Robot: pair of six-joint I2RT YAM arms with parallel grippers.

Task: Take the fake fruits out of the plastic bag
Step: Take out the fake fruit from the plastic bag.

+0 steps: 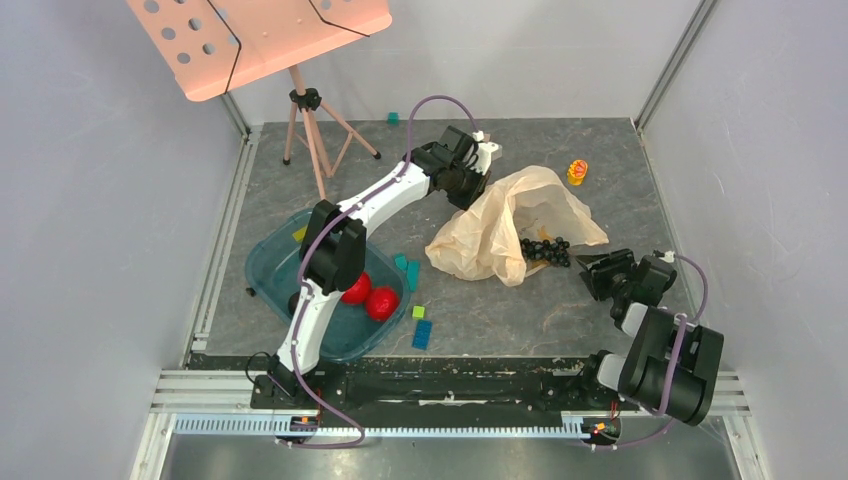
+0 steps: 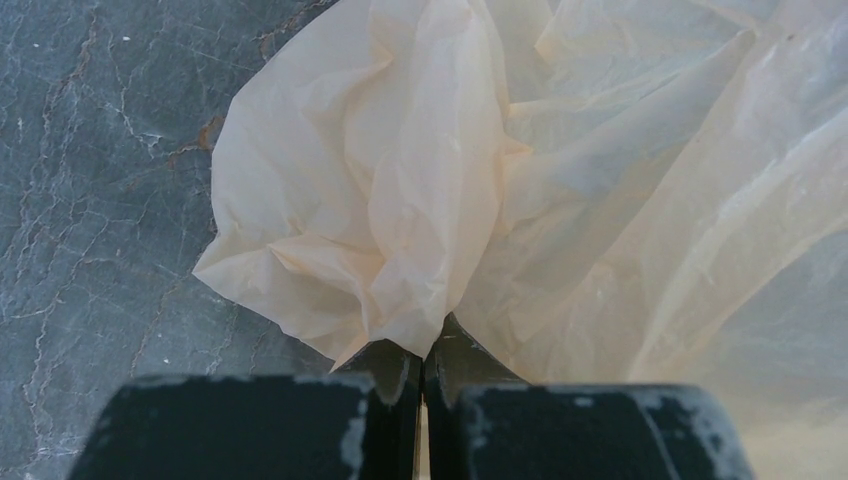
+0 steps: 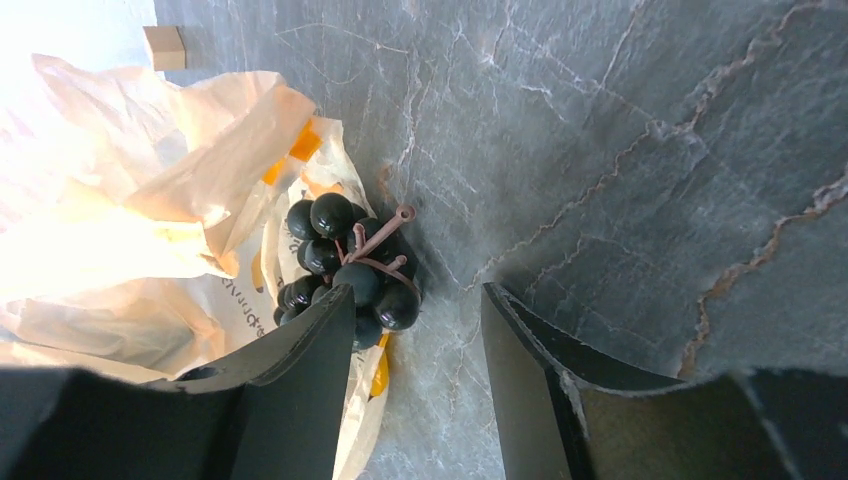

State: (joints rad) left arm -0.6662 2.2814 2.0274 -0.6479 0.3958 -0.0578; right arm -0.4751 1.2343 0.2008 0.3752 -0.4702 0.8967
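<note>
Your left hand (image 1: 479,188) is closed tight on a fold of the large crinkly translucent peach-beige plastic bag (image 1: 500,225), at about 11 o'clock on the bag; in the left wrist view the fingers (image 2: 390,365) meet with plastic pinched between them. The bag lies in the middle of the grey veined tabletop (image 1: 480,310). Its long axis runs about from 9 to 3 o'clock and its mouth faces 4 o'clock.

The bunch of small dark purple-black grapes (image 1: 545,250) lies at this mouth, on the bag's lower printed flap, with its long axis also from 9 to 3. In the right wrist view its brown stem (image 3: 380,235) points to about 1 o'clock, away from the bag.

Your right hand (image 1: 588,264) is at 3 o'clock of the bunch. Its fingers stand apart and hold nothing. One finger (image 3: 300,380) overlaps the edge of the bunch; whether it touches, I cannot tell.

The two glossy red round balls (image 1: 382,303) lie in the teal translucent tray (image 1: 262,268) at 8 o'clock of the bag, partly behind the left arm. Small blue and green blocks (image 1: 422,335) lie between tray and bag. A tiny yellow-orange toy (image 1: 577,172) stands at 1 o'clock.
</note>
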